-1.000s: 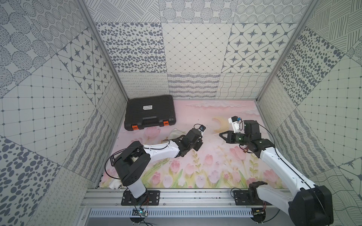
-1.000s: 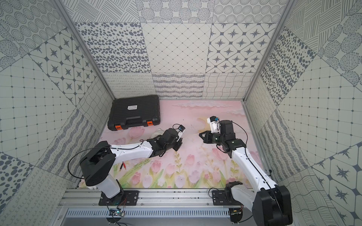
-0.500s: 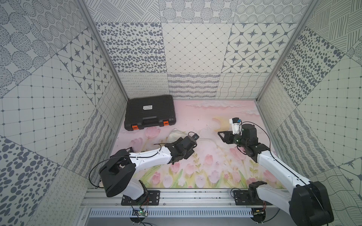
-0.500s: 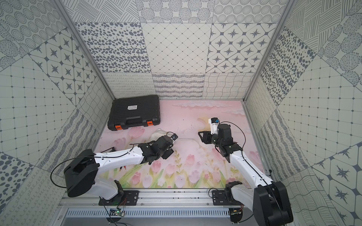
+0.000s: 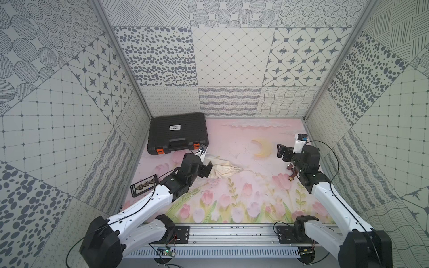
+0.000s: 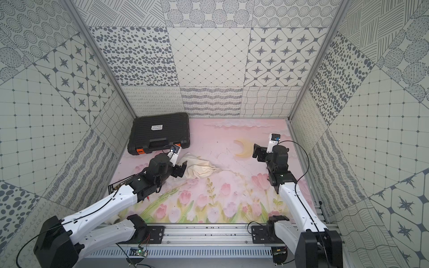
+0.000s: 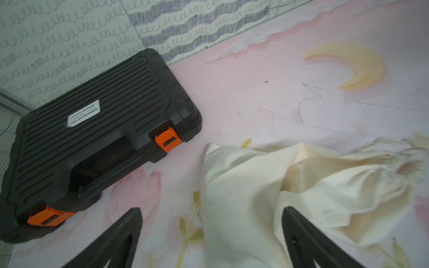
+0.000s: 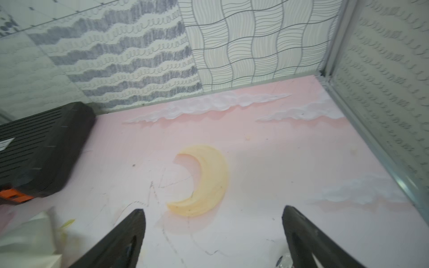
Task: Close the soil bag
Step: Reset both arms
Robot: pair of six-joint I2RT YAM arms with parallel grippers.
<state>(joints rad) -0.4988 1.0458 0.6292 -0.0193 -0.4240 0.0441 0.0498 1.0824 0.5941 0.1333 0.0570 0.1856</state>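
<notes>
- Soil bag (image 5: 222, 168) lies on its side on the pink floral surface (image 5: 243, 204), left of centre, just in front of the black case (image 5: 177, 132) and not touching it.
- The bag is cream cloth, crumpled and slumped. Both top views show its mouth gathered into a pucker, pointing toward the right arm's side.
- A thin cord (image 5: 251, 172) trails from the mouth across the surface toward the right arm, lying loose.
- Left fingers (image 5: 210, 166) are spread wide at the bag's bottom end, the end away from the mouth.
- In the left wrist view the bag (image 7: 301, 185) fills only the right part of the gap between the left fingers (image 7: 116, 241), and the cloth is not pinched. One finger overlaps the cloth there, but I can't tell if it touches.
- Right fingers (image 5: 281, 150) are also spread wide, with nothing between them.
- The right wrist view shows the right fingers (image 8: 120, 239) over bare surface, by the yellow moon print (image 8: 204, 181). They are well apart from the bag, which shows only as a blurred corner at the frame edge (image 8: 27, 236).
- The case is shut and flat in the far left corner, orange latches facing the arms.
- A flat black card (image 5: 144, 185) lies on the surface beside the left arm.
</notes>
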